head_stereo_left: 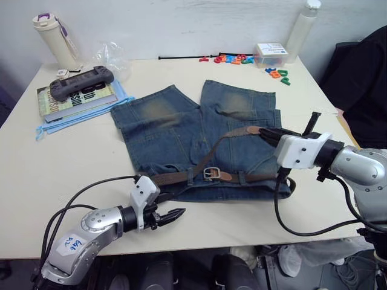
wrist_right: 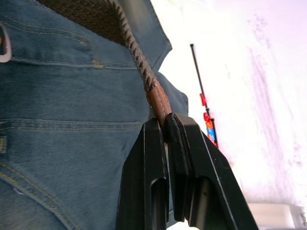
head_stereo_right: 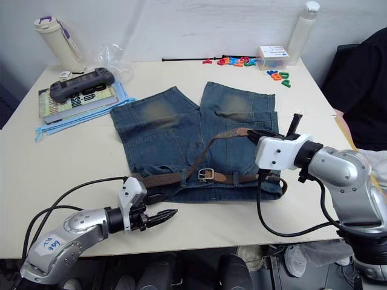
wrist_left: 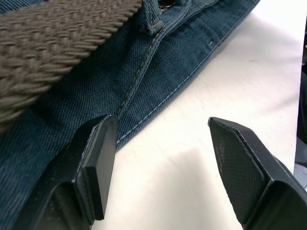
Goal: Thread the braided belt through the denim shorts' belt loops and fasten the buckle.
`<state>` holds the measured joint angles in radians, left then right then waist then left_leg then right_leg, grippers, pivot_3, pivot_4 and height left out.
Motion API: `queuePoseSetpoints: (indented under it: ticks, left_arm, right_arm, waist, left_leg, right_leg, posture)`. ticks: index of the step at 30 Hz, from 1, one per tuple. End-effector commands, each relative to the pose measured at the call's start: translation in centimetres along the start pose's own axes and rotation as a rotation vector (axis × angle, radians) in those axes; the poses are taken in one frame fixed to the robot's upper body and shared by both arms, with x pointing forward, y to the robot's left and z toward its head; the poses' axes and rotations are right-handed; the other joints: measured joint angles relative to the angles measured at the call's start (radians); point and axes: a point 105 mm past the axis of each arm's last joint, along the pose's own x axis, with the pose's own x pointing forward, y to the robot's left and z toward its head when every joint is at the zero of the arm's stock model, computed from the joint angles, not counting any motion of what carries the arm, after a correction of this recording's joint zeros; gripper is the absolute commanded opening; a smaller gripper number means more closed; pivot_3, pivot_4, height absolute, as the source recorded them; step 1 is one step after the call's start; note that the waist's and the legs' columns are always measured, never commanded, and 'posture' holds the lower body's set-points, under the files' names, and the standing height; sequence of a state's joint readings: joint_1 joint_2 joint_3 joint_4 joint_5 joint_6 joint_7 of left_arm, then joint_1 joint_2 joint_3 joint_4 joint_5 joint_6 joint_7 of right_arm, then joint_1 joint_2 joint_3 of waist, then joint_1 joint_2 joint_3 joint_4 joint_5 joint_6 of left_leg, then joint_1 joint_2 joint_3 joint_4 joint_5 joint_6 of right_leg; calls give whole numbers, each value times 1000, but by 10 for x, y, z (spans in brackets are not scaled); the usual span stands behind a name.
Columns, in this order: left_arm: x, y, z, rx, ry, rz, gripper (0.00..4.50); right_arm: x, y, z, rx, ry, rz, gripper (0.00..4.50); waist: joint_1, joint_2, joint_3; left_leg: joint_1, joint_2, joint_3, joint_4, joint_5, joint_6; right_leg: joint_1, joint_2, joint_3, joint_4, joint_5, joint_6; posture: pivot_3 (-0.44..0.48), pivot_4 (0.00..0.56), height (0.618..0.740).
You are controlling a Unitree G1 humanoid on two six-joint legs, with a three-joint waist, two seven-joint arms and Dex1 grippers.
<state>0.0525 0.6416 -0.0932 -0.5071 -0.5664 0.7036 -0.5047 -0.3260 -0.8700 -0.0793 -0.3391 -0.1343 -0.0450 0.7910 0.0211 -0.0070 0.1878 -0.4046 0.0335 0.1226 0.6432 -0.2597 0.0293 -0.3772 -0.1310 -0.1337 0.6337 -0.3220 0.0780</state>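
Note:
The denim shorts (head_stereo_left: pixel 181 130) lie flat mid-table, waistband toward me. The braided belt (head_stereo_left: pixel 175 178) runs along the waistband under belt loops (head_stereo_left: pixel 190 176). Its silver buckle (head_stereo_left: pixel 211 174) rests at the waist's middle. From there the strap's free end rises diagonally to my right gripper (head_stereo_left: pixel 266 132), which is shut on the belt's brown leather tip (wrist_right: pixel 157 100) above the right leg. My left gripper (head_stereo_left: pixel 172 215) hovers open by the waistband's near left corner, holding nothing. One of its fingers (wrist_left: pixel 96 172) is over the denim edge, the other over bare table.
Books with a grey game controller (head_stereo_left: pixel 80 81) sit at the far left beside a cream bottle (head_stereo_left: pixel 55 39) and a plastic bag. A black cable tie (head_stereo_left: pixel 181 57), coloured letters (head_stereo_left: pixel 236 59), a small box (head_stereo_left: pixel 270 54) and a white bottle (head_stereo_left: pixel 302 27) line the far edge.

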Motion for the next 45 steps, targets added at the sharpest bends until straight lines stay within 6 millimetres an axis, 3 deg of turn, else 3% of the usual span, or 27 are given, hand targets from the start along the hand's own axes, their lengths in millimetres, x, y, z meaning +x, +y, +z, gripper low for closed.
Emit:
queuePoseSetpoints:
  ticks: [1, 6, 13, 15, 17, 25, 29, 32, 35, 45]
  left_arm:
    - [-9, 13, -44, -85, 171, 80, 3346]
    - [-7, 13, -28, -42, 111, 78, 3346]
    - [-13, 2, 0, 9, -10, 52, 3346]
    - [-17, -4, 8, 13, -45, 34, 4182]
    - [-22, -10, 16, 7, -81, 16, 4443]
    - [-49, -28, 64, 68, -233, -52, 4443]
    - [-57, -18, 97, 256, -303, 69, 4443]
    - [-54, -2, 105, 436, -280, 225, 4443]
    - [-43, -1, 114, 580, -315, 297, 4443]
    - [-14, 7, 131, 638, -376, 420, 4443]
  right_arm:
    - [-13, -28, -1, -41, 16, -101, 0]
    - [4, -11, 33, 17, -119, -73, 0]
    - [18, -2, 59, 33, -199, -56, 0]
    - [24, 2, 67, 31, -223, -41, 0]
    - [28, 7, 73, 22, -242, -25, 0]
    - [43, 24, 80, -14, -245, 40, 0]
    - [48, 31, 81, -34, -244, 79, 0]
    - [50, 32, 82, -45, -244, 89, 0]
    - [54, 34, 83, -58, -239, 98, 0]
    - [57, 36, 89, -69, -243, 112, 0]
  waist:
    - [0, 0, 0]
    - [-1, 2, 0]
    - [-5, 2, 1]
    - [-4, 1, 1]
    - [-7, 1, 1]
    - [-11, -4, 5]
    - [-10, -5, 6]
    - [-9, -5, 7]
    - [-11, -5, 7]
    - [-10, -7, 7]
  left_leg:
    - [0, 0, 0, 0, 0, 0]
    - [0, 0, 0, -2, 0, 0]
    - [-1, 0, 0, -6, 0, 0]
    - [-1, 0, 0, -9, 0, -1]
    - [-1, 0, 0, -11, 1, -2]
    - [-3, -1, 0, -12, 7, -4]
    - [-3, -1, 0, -12, 7, -4]
    - [-3, -2, 1, -12, 8, -5]
    - [-3, -2, 2, -13, 8, -4]
    - [-5, -2, 2, -13, 9, -2]
  right_leg:
    - [0, 0, 0, 0, 0, 0]
    - [0, 0, 0, -2, 0, 0]
    - [-1, 0, 0, -5, 0, 0]
    - [-2, 0, 0, -6, 0, 0]
    - [-3, 1, -1, -7, 0, 0]
    - [-5, 1, -1, -7, 0, 0]
    - [-4, 1, -1, -7, 0, 1]
    - [-4, 1, -1, -7, 0, 1]
    - [-5, 1, 0, -7, 0, 1]
    - [-7, 2, -1, -6, 0, 1]
  posture:
    - [0, 150, 716]
    - [0, 150, 716]
    - [0, 150, 716]
    - [0, 150, 716]
    - [0, 150, 716]
    - [0, 150, 716]
    - [0, 150, 716]
    - [0, 150, 716]
    - [0, 150, 716]
    - [0, 150, 716]
